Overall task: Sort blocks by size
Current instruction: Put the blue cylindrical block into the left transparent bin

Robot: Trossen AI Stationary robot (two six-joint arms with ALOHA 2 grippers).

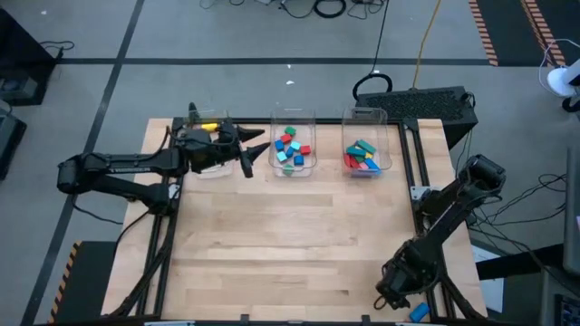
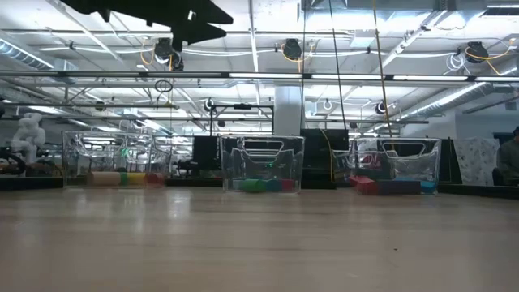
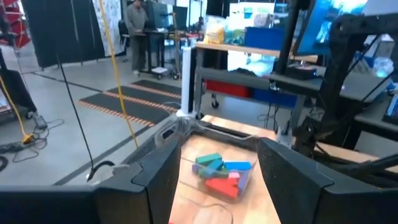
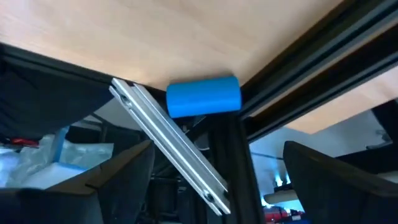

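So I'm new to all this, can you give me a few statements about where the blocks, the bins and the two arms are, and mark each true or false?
1. Three clear bins stand in a row along the table's far side. True: left bin, middle bin, right bin.
2. The middle bin is empty. False: it holds small blocks.
3. The left gripper hovers by the left bin, open and empty. True.
4. The right gripper is over the right bin. False: it sits at the table's near right corner.
5. A blue cylinder lies at the table's edge. True.
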